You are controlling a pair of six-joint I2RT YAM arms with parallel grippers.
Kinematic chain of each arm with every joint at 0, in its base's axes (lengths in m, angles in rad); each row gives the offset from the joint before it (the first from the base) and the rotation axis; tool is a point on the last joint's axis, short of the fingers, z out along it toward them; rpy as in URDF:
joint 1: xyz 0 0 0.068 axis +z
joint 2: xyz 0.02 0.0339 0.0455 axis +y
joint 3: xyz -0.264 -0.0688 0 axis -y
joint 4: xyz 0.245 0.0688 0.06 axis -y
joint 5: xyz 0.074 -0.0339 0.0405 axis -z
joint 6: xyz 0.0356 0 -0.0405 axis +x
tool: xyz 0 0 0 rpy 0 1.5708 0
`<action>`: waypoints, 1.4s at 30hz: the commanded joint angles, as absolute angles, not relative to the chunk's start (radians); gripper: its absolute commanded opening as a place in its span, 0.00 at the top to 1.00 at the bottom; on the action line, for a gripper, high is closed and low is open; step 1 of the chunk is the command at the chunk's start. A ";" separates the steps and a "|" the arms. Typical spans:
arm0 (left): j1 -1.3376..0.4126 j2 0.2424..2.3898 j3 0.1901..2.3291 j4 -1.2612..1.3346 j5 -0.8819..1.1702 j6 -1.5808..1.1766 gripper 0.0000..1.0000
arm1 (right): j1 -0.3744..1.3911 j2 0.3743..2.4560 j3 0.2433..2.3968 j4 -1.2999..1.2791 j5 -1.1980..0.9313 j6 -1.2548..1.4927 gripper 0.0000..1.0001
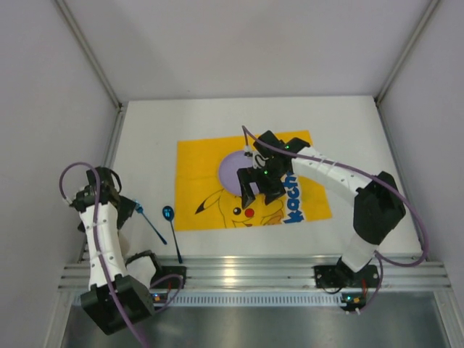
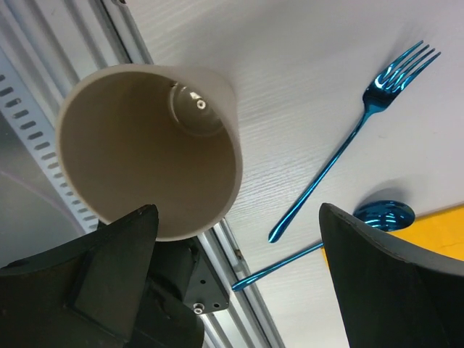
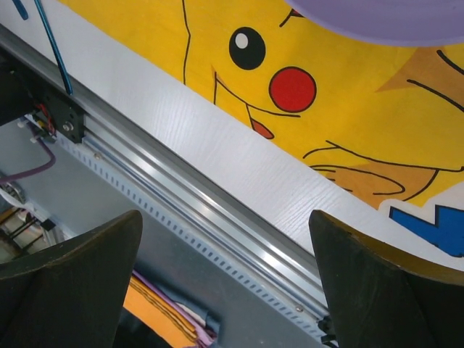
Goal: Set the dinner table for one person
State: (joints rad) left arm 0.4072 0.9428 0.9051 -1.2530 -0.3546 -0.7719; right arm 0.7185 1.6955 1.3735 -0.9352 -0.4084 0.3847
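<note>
- Left gripper (image 1: 119,206) wide, holding nothing, arm folded upright at near-left edge of counter (image 1: 145,130), cup (image 2: 145,145) by the rail (image 1: 254,270).
- Fork (image 2: 378,94) and spoon (image 2: 384,214) on bare counter, left of yellow mat (image 1: 199,167).
- Right gripper (image 1: 261,190) wide, empty, arm stretched over mat beside purple plate (image 1: 230,170).

From above, the right hand (image 1: 259,197) covers much of the lavender plate (image 1: 229,172) and the middle of the Pikachu mat (image 1: 197,170). The fork's (image 1: 150,223) tines, near the bench's (image 1: 145,130) front left corner, are too small to make out. The right wrist view cuts the plate off at its top edge. In the left wrist view one dark finger (image 2: 391,283) hides part of the spoon's (image 2: 384,214) bowl, the other the cup's (image 2: 145,145) near rim.
</note>
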 commanded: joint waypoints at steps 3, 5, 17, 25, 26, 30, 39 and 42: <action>0.443 1.001 0.913 -1.127 -0.307 -0.741 0.04 | 0.695 1.647 1.367 -0.923 -0.394 0.370 0.00; 0.443 1.020 0.939 -1.120 -0.296 -0.742 0.06 | 0.690 1.640 1.362 -0.923 -0.388 0.368 0.00; 0.446 1.085 0.934 -1.072 -0.311 -0.719 0.95 | 0.629 1.606 1.319 -0.917 -0.374 0.364 0.00; 0.442 1.115 1.060 -1.146 -0.330 -0.663 1.00 | 0.586 1.572 1.276 -0.905 -0.371 0.367 0.00; 0.439 1.121 1.089 -1.155 -0.331 -0.661 1.00 | 0.581 1.565 1.273 -0.907 -0.367 0.365 0.00; 0.388 1.149 1.239 -1.154 -0.281 -0.675 1.00 | 0.519 1.520 1.270 -0.911 -0.347 0.370 0.00; -0.217 1.587 1.668 -1.048 -0.244 -0.807 1.00 | 0.304 1.264 1.218 -0.968 -0.256 0.481 0.00; -0.392 1.779 1.981 -1.020 -0.241 -0.755 1.00 | 0.302 1.206 1.190 -0.969 -0.262 0.503 0.00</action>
